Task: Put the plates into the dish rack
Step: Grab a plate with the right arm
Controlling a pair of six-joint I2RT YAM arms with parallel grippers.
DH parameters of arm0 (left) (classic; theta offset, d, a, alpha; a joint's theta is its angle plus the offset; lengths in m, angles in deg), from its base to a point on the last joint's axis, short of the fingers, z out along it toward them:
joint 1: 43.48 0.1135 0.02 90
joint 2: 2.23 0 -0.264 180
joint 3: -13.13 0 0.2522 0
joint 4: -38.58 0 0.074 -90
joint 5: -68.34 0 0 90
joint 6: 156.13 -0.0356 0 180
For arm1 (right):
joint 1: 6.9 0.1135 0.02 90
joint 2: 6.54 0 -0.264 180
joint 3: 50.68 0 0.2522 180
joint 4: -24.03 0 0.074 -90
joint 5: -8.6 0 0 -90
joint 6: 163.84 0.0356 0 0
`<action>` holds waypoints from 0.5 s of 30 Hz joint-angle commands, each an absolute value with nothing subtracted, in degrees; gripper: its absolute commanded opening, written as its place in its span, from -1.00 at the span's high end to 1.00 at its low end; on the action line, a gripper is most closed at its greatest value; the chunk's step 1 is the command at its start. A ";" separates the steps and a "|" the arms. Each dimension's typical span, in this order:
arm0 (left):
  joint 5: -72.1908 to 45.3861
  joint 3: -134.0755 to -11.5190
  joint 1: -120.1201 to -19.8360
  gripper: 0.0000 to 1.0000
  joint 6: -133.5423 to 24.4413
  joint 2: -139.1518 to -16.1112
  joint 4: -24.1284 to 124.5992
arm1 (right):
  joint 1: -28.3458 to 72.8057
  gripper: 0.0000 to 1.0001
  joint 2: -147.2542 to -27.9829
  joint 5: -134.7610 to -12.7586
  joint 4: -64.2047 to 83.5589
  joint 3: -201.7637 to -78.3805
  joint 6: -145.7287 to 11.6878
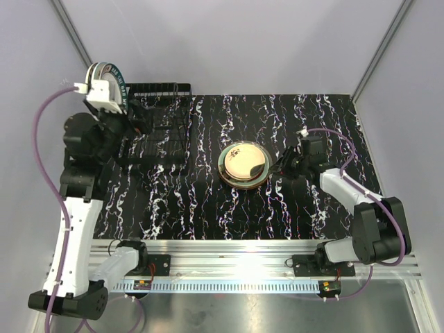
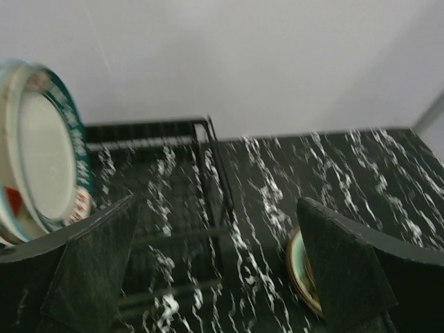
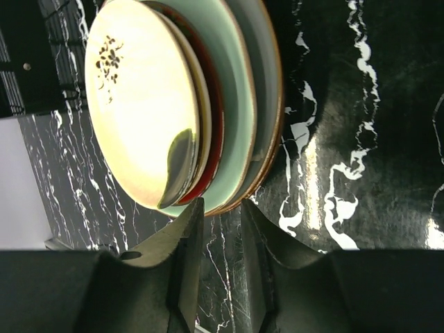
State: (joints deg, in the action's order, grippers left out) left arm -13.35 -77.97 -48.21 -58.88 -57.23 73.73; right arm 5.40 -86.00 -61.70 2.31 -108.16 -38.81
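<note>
A stack of plates (image 1: 243,163) lies flat mid-table, a yellow plate (image 3: 139,104) on top, then red-rimmed, pale green (image 3: 236,90) and brown-rimmed ones. My right gripper (image 1: 281,166) is at the stack's right edge. Its fingertips (image 3: 222,208) stand a narrow gap apart just short of the rims and hold nothing. The black wire dish rack (image 1: 163,118) stands at the back left. A teal-rimmed plate (image 2: 45,149) stands upright at its left end (image 1: 109,73). My left gripper (image 2: 215,263) hovers wide open and empty above the rack (image 2: 173,128). The stack's edge (image 2: 298,267) shows by its right finger.
The black marbled tabletop (image 1: 298,132) is walled by pale panels at the back and sides. A metal rail (image 1: 243,253) with both arm bases runs along the near edge. A purple cable (image 1: 41,132) loops beside the left arm.
</note>
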 commanded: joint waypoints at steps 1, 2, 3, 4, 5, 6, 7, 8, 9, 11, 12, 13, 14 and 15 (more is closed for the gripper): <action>-9.62 -71.32 -52.07 -0.98 -56.55 -53.21 70.11 | 5.23 0.31 -84.41 -64.35 1.31 -110.67 -36.83; -9.62 -69.99 -53.05 -0.98 -56.64 -52.51 69.83 | 5.23 0.31 -84.67 -64.18 1.39 -110.84 -36.49; -9.01 -68.67 -54.10 -0.98 -57.07 -52.41 69.74 | 5.14 0.31 -84.85 -64.09 1.40 -111.37 -36.05; -8.49 -66.48 -56.29 -0.98 -57.86 -52.41 69.57 | 5.23 0.31 -85.11 -64.00 1.57 -111.55 -35.78; -8.04 -65.59 -57.53 -0.98 -58.91 -52.41 69.83 | 5.14 0.31 -85.55 -63.91 1.57 -111.81 -35.78; -7.95 -64.80 -58.93 -0.98 -61.27 -52.58 70.09 | 5.14 0.29 -85.73 -63.39 1.75 -112.33 -35.52; -8.47 -63.31 -61.82 -0.98 -62.25 -52.76 70.35 | 5.14 0.29 -85.99 -63.04 2.01 -112.60 -35.43; -8.91 -62.42 -62.89 -0.98 -63.57 -53.02 70.18 | 5.14 0.29 -86.08 -62.60 2.88 -112.69 -35.34; -9.09 -61.46 -63.69 -0.98 -63.76 -53.11 69.83 | 5.23 0.27 -85.82 -61.46 4.02 -112.25 -35.34; -9.45 -58.21 -64.57 -0.98 -63.76 -53.20 67.99 | 5.23 0.24 -85.47 -60.31 6.92 -111.55 -34.90; -9.53 -57.15 -64.57 -0.98 -63.24 -53.29 67.37 | 5.23 0.23 -85.72 -59.87 7.11 -111.81 -34.90; -10.40 -55.23 -64.57 -0.98 -62.88 -53.29 66.06 | 5.23 0.21 -86.16 -59.78 6.85 -112.25 -34.90; -11.11 -54.60 -64.57 -0.98 -62.44 -53.29 65.62 | 5.23 0.21 -87.56 -59.87 5.54 -112.86 -35.16; -12.07 -54.24 -64.57 -0.98 -61.39 -53.29 65.61 | 5.23 0.21 -88.36 -59.61 5.18 -113.82 -35.42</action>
